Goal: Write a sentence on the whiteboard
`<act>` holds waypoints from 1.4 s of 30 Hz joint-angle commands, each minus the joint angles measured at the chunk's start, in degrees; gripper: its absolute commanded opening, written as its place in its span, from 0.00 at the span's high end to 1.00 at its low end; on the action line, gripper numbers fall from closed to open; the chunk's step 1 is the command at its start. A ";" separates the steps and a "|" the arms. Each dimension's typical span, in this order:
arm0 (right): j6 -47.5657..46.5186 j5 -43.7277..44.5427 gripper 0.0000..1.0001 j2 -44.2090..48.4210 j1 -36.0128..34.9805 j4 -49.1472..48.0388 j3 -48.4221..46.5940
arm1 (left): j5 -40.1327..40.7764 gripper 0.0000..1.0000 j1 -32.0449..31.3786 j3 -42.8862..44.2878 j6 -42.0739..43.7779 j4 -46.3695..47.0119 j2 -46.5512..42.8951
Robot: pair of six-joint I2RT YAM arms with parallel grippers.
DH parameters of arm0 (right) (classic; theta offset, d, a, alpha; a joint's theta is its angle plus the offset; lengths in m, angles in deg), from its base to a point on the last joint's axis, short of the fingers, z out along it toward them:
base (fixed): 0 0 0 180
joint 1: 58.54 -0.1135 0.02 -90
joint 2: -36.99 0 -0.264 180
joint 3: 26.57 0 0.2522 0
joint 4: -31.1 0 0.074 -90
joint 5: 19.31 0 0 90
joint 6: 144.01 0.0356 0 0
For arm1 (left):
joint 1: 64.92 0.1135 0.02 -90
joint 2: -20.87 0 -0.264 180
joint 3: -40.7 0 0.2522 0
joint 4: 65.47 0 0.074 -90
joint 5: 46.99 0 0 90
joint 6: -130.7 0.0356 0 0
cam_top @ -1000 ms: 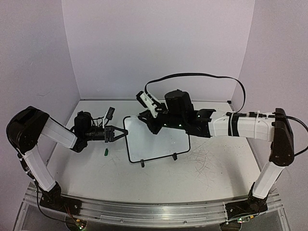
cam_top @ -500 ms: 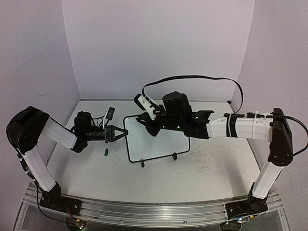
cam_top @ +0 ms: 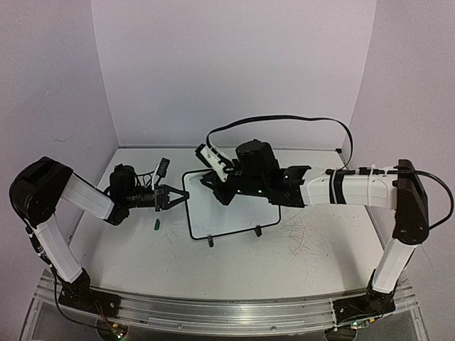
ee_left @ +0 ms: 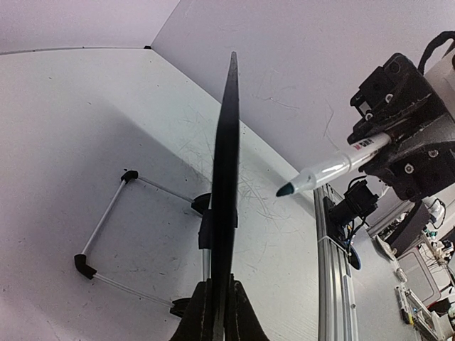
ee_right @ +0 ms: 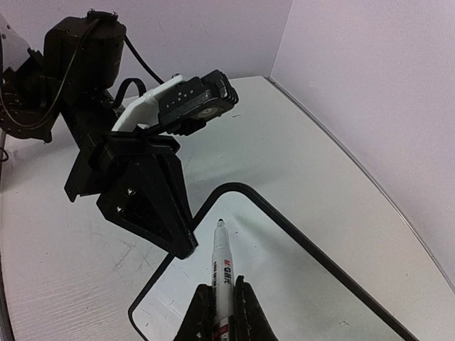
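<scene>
The whiteboard (cam_top: 227, 217) stands on its wire stand (ee_left: 106, 213) at mid table, edge-on in the left wrist view (ee_left: 226, 177). My left gripper (cam_top: 186, 197) is shut on its left rim, its jaws pinching the black edge (ee_left: 219, 312). My right gripper (ee_right: 220, 305) is shut on a white marker (ee_right: 222, 266) with a green tip. It reaches over the board's upper left part (cam_top: 217, 188). The tip (ee_left: 284, 190) hangs a short way off the board face (ee_right: 306, 298), near the upper left corner. The sentence is out of view; the face that shows is plain white.
A small green cap (cam_top: 157, 226) lies on the tabletop left of the board. Faint grey scribbles (cam_top: 298, 234) mark the table to the board's right. A black cable (cam_top: 284, 119) loops above the right arm. Walls close in the back and sides.
My right arm has come down slightly with the marker, near the upper left corner. The left gripper and the board have stayed put.
</scene>
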 commanded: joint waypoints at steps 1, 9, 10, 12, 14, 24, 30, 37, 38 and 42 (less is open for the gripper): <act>0.42 1.48 1.00 -1.02 -0.32 -2.25 -2.34 | 0.47 1.00 -0.33 -0.35 1.22 1.83 -2.06; 0.59 2.61 1.00 -1.71 -0.39 -2.33 -3.01 | 0.33 1.00 -0.32 -0.31 1.22 1.72 -2.41; 0.52 2.34 1.00 -1.67 -0.35 -2.44 -2.97 | 0.29 1.00 -0.32 -0.31 1.22 1.72 -2.48; 0.51 1.92 1.00 -1.43 -0.43 -2.90 -2.65 | 0.31 1.00 -0.29 -0.39 1.29 1.74 -2.53; 0.51 1.87 1.00 -1.25 -0.42 -3.19 -2.55 | 0.33 1.00 -0.30 -0.40 1.31 1.76 -2.34; 0.60 3.23 1.00 -1.63 -0.42 -4.11 -2.56 | 0.22 1.00 -0.38 -0.38 1.32 1.68 -2.34; 0.59 2.86 1.00 -1.89 -0.44 -4.25 -2.73 | 0.16 1.00 -0.45 -0.40 1.31 1.63 -2.56; 0.60 2.93 1.00 -1.83 -0.41 -4.46 -2.86 | -0.17 1.00 -0.40 -0.22 1.31 1.66 -2.31; 0.60 2.86 1.00 -1.87 -0.44 -4.51 -2.93 | -0.14 1.00 -0.42 -0.26 1.31 1.65 -2.32; 0.60 3.51 1.00 -2.27 -0.44 -4.60 -3.29 | -0.22 1.00 -0.39 -0.31 1.31 1.60 -2.40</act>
